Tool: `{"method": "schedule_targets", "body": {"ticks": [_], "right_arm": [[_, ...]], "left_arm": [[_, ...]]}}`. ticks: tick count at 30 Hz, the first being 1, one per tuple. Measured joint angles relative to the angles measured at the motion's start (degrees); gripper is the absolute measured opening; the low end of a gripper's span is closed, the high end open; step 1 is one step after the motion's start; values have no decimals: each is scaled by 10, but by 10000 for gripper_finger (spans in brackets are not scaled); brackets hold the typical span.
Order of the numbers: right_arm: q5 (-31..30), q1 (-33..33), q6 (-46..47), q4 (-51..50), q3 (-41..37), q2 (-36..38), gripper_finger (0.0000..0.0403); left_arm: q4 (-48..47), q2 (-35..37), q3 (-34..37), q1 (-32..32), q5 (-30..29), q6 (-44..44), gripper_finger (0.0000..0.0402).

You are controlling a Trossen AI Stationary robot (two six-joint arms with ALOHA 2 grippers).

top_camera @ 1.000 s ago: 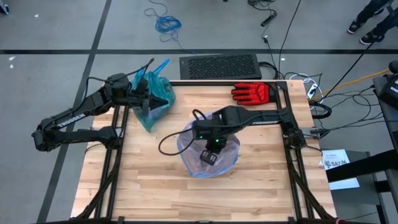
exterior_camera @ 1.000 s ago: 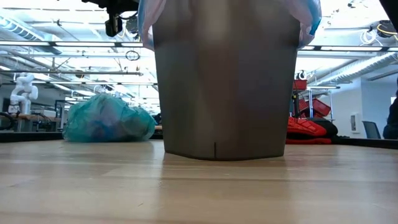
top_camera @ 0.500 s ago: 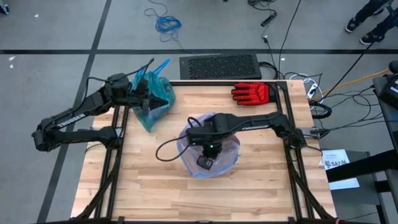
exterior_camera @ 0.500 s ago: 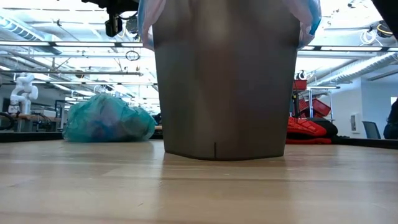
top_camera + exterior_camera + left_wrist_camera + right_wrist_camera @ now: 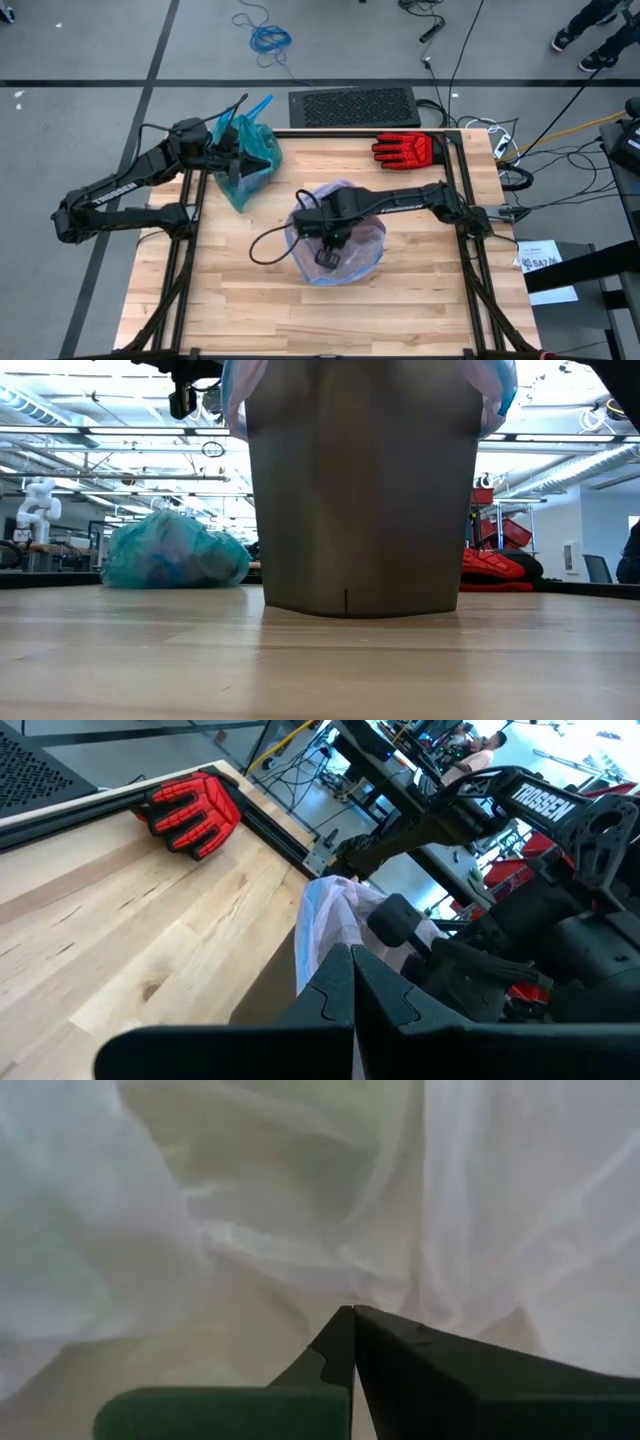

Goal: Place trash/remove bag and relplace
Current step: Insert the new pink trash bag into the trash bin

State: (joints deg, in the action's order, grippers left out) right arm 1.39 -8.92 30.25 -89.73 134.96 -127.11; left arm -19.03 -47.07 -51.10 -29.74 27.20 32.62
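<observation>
Right claw (image 5: 330, 257) is down inside the bin (image 5: 350, 510) mouth at table centre, fingers (image 5: 400, 1370) pressed together with nothing clamped, tips right against the pale pink liner (image 5: 365, 245) that lines the bin; right wrist view shows only white-pink film folds around the closed tips. Liner drapes over the bin rim, with a blue strip (image 5: 503, 395) showing at the rim edge in the low view. Right arm reaches in from the table's right side, a black cable looping off it over the wood on the bin's left. Left claw (image 5: 235, 162) is closed too, sitting at the far-left corner of the table (image 5: 250, 290), well above the teal bag (image 5: 250, 150); fingers (image 5: 340, 1000) meet tip to tip in the left wrist view, and none of the bag's plastic is pinched. Teal bag is out of the bin, full and lumpy, resting on the table well apart from the bin, its handles sticking up toward the far edge; low view shows it lying on the wood left of the bin (image 5: 175, 552). Trash is not seen loose anywhere; bag contents too blurred to make out. Red glove (image 5: 405, 149) lies flat on the far-right part of the table, palm side down, near the frame rail, apart from bin and both claws.
</observation>
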Motion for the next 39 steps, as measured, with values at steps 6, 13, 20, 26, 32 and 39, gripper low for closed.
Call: {"method": "schedule_targets", "body": {"ticks": [6,13,20,26,32,39], "right_arm": [[-73,-2,-77,23,1,-7,0],[-85,5,-100,36,1,-10,0],[-73,-1,-91,-3,0,-11,0],[-73,-4,-91,3,0,-13,0],[-73,-1,-103,26,-12,-23,0],[-71,-1,-116,60,-50,-23,0]], "left_arm": [[0,0,0,0,0,0,0],[0,0,0,0,0,1,0],[-1,0,0,0,0,1,0],[-2,0,0,0,0,1,0],[-2,0,0,0,0,1,0],[-2,0,0,0,0,1,0]]}}
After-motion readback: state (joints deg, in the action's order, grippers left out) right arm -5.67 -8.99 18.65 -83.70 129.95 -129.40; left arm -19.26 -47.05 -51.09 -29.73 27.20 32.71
